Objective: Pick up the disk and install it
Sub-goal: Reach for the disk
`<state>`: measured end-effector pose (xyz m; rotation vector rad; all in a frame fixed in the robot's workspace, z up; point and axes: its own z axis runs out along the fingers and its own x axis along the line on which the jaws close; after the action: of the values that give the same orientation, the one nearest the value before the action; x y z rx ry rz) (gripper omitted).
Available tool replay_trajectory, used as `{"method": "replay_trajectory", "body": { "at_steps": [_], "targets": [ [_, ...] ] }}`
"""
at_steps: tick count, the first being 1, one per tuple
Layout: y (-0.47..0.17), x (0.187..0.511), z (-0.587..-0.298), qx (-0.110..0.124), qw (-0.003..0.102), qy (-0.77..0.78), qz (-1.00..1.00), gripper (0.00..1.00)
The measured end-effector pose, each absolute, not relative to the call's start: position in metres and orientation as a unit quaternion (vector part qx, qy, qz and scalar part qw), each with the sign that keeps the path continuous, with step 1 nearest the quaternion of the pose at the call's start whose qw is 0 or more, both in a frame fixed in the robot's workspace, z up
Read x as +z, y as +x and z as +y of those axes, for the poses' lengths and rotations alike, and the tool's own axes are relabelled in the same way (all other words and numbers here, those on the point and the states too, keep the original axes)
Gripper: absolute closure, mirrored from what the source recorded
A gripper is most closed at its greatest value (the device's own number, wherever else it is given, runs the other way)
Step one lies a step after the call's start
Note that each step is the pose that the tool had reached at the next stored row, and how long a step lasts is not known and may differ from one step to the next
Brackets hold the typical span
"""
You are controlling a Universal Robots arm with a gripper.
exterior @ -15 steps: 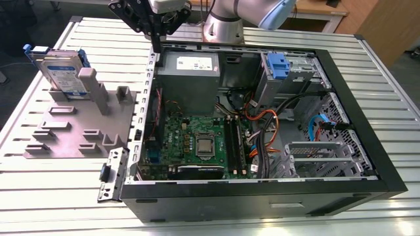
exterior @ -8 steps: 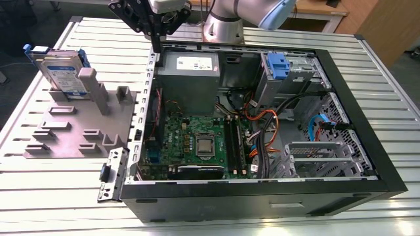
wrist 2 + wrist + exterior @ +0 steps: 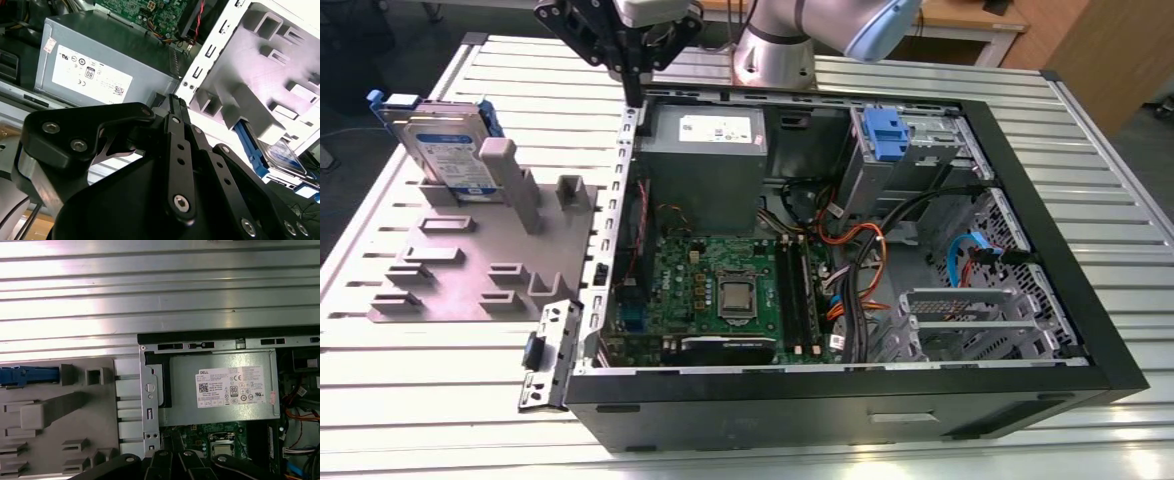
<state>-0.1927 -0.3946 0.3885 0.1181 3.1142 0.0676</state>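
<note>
Exterior view: the hand [image 3: 636,96] hangs closed and empty over the wall of the computer case [image 3: 854,395] nearest the grey tray [image 3: 467,290]. The disk [image 3: 447,150] stands on edge in that tray, toward the exterior view's left of the hand

Second wrist view: fingertips together, disk [image 3: 282,152] beyond the tray's posts

First wrist view: the disk [image 3: 30,375] shows edge-on as a blue strip

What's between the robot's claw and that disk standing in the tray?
In the exterior view, bare ribbed table and a tall post of the grey tray lie between gripper and disk.
</note>
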Motion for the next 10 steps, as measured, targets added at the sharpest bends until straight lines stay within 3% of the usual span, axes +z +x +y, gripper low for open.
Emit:
{"method": "replay_trajectory", "body": {
  "at_steps": [10],
  "targets": [
    [-0.208,0.388,-0.394,0.022,0.012,0.038,0.999,0.89]
  ]
}}
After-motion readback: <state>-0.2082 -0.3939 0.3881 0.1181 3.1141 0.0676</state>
